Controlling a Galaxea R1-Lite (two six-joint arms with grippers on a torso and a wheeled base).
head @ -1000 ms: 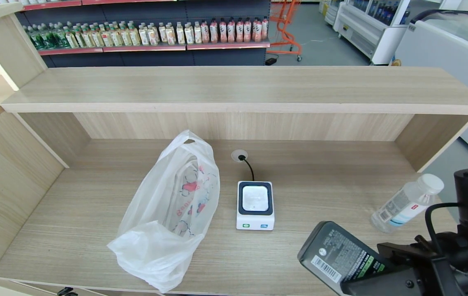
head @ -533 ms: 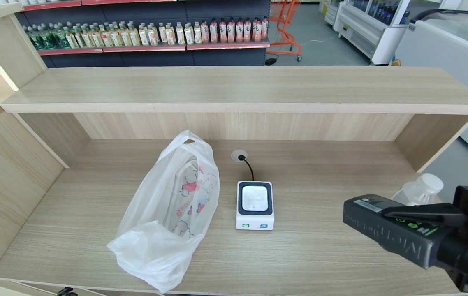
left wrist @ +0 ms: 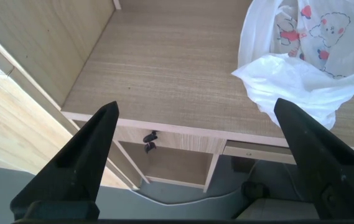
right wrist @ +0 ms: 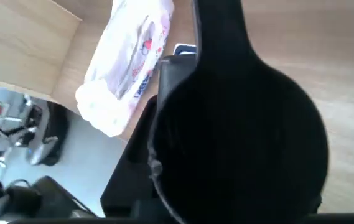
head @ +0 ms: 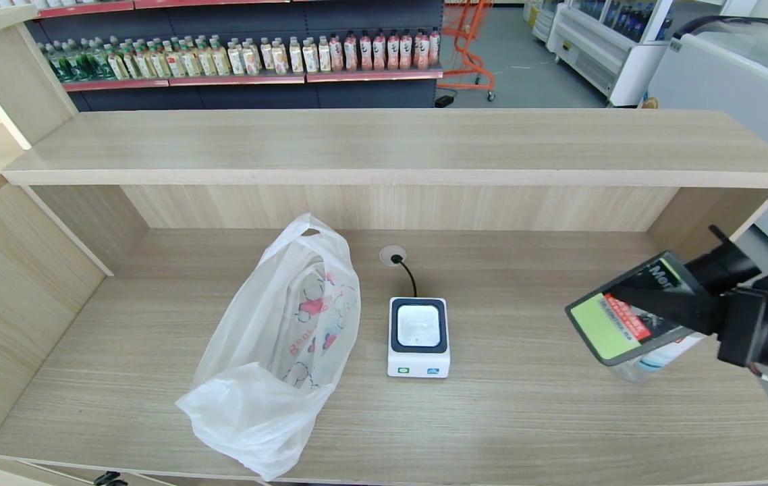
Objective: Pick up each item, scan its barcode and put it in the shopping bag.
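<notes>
My right gripper (head: pixel 669 307) is shut on a dark flat package (head: pixel 617 322) with a green and red face, held tilted in the air above the counter's right end. In the right wrist view the dark package (right wrist: pixel 239 118) blocks most of the picture. The white barcode scanner (head: pixel 419 335) lies mid-counter, well to the left of the package. Left of the scanner slumps the white plastic shopping bag (head: pixel 283 344), with a cartoon print on it. In its wrist view my left gripper (left wrist: pixel 195 162) is open, off the counter's front edge near the shopping bag (left wrist: pixel 307 56).
A clear water bottle (head: pixel 657 358) lies on the counter right end, mostly hidden behind the package. The scanner's cable (head: pixel 407 273) runs back to a hole in the counter (head: pixel 526 418). A raised wooden ledge (head: pixel 397 145) and side walls enclose the work surface.
My right arm has lifted the package from the front edge up and to the right, and turned it: the barcode side faced up before, the green and red face shows now.
</notes>
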